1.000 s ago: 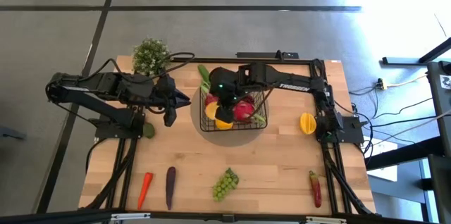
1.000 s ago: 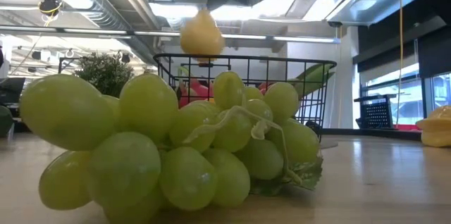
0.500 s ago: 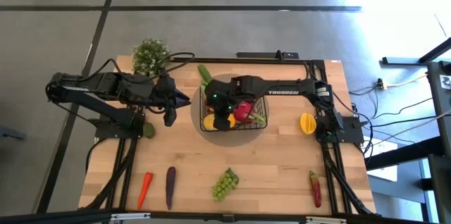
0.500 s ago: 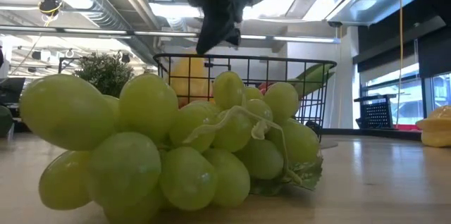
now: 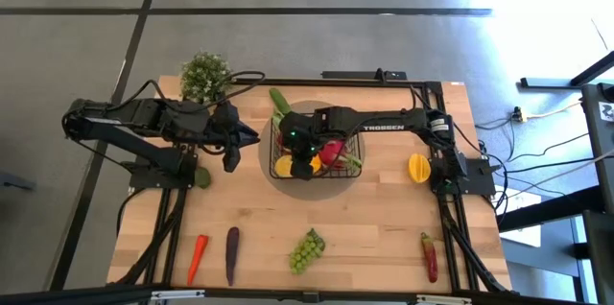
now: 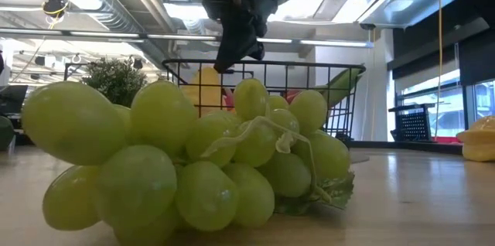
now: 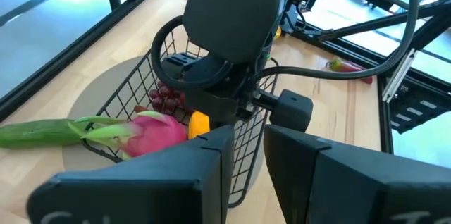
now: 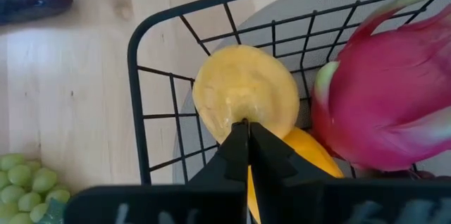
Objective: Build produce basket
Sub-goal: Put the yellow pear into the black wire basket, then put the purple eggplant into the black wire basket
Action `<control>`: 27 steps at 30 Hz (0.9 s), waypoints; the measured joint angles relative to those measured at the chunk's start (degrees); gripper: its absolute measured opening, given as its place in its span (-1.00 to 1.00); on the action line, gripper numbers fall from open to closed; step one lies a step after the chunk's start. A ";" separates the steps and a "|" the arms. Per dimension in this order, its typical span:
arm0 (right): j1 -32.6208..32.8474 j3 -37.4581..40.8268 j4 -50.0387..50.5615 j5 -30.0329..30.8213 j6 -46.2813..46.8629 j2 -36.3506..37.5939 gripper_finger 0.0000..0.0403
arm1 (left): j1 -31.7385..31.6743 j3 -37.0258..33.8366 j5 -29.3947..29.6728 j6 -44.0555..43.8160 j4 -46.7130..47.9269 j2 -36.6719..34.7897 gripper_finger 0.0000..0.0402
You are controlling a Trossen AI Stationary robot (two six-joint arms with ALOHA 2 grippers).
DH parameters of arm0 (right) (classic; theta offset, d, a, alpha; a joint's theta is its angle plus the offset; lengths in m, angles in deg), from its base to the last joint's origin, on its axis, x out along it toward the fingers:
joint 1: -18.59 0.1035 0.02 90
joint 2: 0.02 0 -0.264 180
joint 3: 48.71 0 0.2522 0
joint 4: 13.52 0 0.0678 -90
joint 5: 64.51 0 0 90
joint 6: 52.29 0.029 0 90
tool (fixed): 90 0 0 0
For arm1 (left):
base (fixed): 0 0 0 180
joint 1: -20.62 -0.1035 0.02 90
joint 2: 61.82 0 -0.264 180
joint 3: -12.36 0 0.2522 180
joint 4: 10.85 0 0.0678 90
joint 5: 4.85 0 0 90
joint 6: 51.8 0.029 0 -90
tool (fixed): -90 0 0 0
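The black wire basket (image 5: 357, 167) stands mid-table on a grey disc. It holds a pink dragon fruit (image 8: 380, 104), purple grapes (image 7: 165, 98) and a cucumber (image 5: 277, 102) that leans over the far-left rim. My right gripper (image 5: 302, 161) reaches down into the basket's near-left corner, shut on a yellow lemon (image 8: 243, 90). The low view shows the lemon (image 6: 203, 87) below the rim. My left gripper (image 7: 248, 155) hovers left of the basket, slightly open and holding nothing. My right gripper has its two fingertips closed together on the lemon's upper end (image 8: 244, 116), pinching only a small point of it. The fingers come from above, slanting down from the table's right. The lemon hangs below them inside the basket corner; whether it rests on the basket floor I cannot tell.
On the table's near part lie green grapes (image 5: 307, 250), a carrot (image 5: 197, 257), an eggplant (image 5: 231, 254) and a red chili (image 5: 429, 256). A yellow pepper (image 5: 418, 167) lies right of the basket. A potted plant (image 5: 204, 75) stands at the far left.
My right gripper has come down, still shut, carrying the lemon from above the basket rim into the basket's near-left corner. Most of the drop happened early in the second.
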 joint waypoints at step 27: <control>-1.86 -0.31 5.29 6.24 -1.49 5.27 -0.40 | 0.00 0.00 -0.11 -3.41 1.96 -0.02 -0.66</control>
